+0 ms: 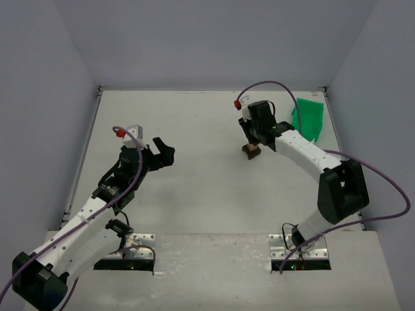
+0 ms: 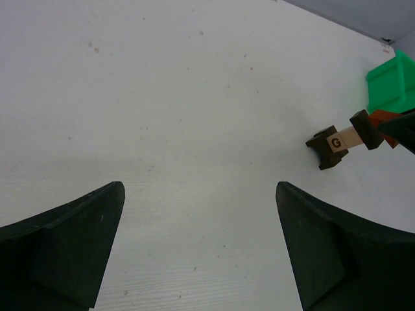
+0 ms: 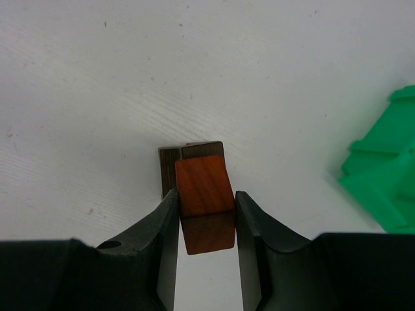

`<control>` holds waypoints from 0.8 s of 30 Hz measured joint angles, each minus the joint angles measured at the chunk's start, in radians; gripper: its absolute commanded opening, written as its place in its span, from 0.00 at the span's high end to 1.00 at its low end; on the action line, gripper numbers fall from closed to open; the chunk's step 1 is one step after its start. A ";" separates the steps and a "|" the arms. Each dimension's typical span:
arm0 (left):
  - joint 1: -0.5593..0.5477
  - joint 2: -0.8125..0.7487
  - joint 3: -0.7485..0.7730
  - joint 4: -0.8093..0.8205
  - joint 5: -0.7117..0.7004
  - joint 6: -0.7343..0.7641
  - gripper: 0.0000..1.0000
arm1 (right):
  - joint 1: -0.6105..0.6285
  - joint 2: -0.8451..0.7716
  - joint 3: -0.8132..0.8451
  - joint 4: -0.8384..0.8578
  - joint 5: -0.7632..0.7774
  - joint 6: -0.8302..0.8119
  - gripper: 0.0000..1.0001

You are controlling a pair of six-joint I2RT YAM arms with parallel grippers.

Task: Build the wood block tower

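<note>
The wood block tower [image 1: 251, 151] stands right of the table's middle. In the left wrist view it shows a dark brown base block [image 2: 326, 150], a light tan block marked G [image 2: 342, 139], a dark brown block [image 2: 364, 129] and a reddish-brown block [image 2: 381, 118] on top. My right gripper [image 3: 206, 210] is shut on the reddish-brown block [image 3: 203, 184], directly above the dark block [image 3: 188, 154] of the stack. It also shows in the top view [image 1: 253, 137]. My left gripper [image 1: 163, 150] is open and empty over bare table, well left of the tower.
A green plastic bin [image 1: 310, 118] lies at the back right, close behind the right arm; it also shows in the left wrist view [image 2: 393, 81] and the right wrist view [image 3: 388, 188]. White walls enclose the table.
</note>
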 measured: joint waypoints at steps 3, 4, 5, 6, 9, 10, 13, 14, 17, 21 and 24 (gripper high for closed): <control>0.000 0.000 0.000 0.000 0.000 0.000 0.00 | 0.000 0.000 -0.002 0.018 -0.001 -0.003 0.66; 0.000 0.000 0.000 0.000 0.000 0.000 0.00 | 0.000 0.000 -0.004 0.025 -0.002 -0.005 0.65; 0.000 0.000 0.000 0.000 0.000 0.000 0.00 | 0.000 0.000 -0.007 0.032 -0.002 -0.006 0.65; 0.000 0.000 0.000 0.000 0.000 0.000 0.00 | 0.000 0.000 -0.010 0.038 -0.002 -0.007 0.65; 0.000 0.000 0.000 0.000 0.001 0.000 0.00 | 0.000 0.000 -0.019 0.050 -0.002 -0.014 0.65; 0.000 0.000 0.000 0.000 0.001 0.000 0.00 | 0.000 0.000 -0.022 0.052 -0.002 -0.017 0.65; 0.000 -0.002 0.000 0.000 0.001 0.000 0.00 | 0.000 0.000 -0.029 0.063 -0.003 -0.024 0.65; 0.000 -0.002 0.000 0.000 0.001 0.000 0.00 | 0.000 0.000 -0.030 0.067 -0.003 -0.026 0.65; 0.000 -0.008 0.000 0.000 0.003 0.000 0.00 | -0.001 0.000 -0.036 0.085 -0.003 -0.032 0.64; 0.000 -0.011 0.000 0.000 0.004 0.000 0.00 | -0.001 0.000 -0.046 0.101 -0.004 -0.040 0.63; 0.000 -0.011 0.000 0.000 0.005 0.000 0.00 | -0.001 0.000 -0.050 0.104 -0.007 -0.045 0.63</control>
